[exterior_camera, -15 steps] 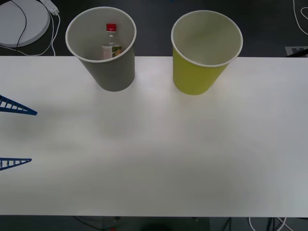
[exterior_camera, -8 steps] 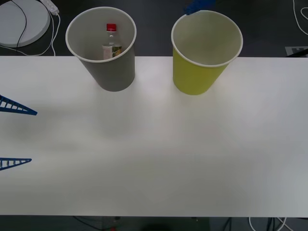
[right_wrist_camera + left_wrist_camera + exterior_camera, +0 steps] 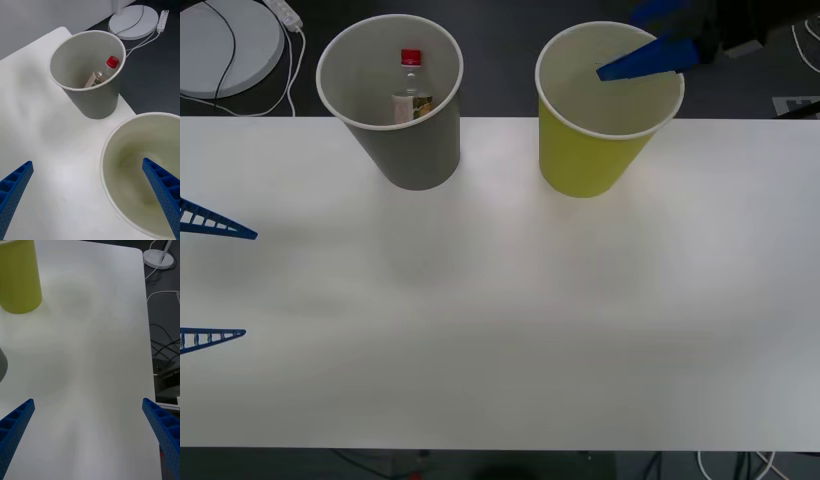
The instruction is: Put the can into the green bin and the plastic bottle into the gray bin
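Plastic bottle (image 3: pixel 411 88) lower body is hidden by the gray bin (image 3: pixel 420 150) wall; label text is too small to read. Green bin (image 3: pixel 123 187) is cut off at the right wrist frame edge. Left end effector (image 3: pixel 210 280) is cropped at the left edge, only fingertips (image 3: pixel 230 229) seen.

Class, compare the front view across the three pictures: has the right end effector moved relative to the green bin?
Yes. The right end effector, open, has come into view over the green bin's far rim, reaching further across its mouth.
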You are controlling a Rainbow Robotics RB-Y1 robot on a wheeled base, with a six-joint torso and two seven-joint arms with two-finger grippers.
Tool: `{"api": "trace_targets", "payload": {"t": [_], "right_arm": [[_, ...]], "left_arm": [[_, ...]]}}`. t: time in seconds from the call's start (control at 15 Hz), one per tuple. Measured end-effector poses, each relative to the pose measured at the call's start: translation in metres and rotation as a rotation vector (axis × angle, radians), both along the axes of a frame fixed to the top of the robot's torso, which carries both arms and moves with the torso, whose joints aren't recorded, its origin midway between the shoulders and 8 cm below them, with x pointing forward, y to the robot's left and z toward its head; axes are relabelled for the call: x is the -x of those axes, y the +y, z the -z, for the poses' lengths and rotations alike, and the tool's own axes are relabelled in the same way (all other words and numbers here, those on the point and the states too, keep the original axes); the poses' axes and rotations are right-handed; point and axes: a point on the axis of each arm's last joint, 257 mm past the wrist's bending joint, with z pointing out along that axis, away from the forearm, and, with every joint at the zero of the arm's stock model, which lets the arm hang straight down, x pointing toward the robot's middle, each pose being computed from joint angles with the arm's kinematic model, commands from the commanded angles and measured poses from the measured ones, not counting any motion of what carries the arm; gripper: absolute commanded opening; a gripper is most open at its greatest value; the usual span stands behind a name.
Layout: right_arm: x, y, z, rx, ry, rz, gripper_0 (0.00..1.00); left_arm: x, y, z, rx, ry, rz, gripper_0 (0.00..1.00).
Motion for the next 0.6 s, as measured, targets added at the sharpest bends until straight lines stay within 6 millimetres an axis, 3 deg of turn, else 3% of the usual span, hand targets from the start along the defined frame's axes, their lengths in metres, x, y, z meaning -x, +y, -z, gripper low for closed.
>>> {"api": "trace_targets", "payload": {"t": [0.6], "right_arm": [[0.059, -0.009, 0.039, 0.033, -0.063, -0.083, 1.0]], "left_arm": [[0.0, 0.0, 0.0, 0.0, 0.0, 0.0, 1.0]]}}
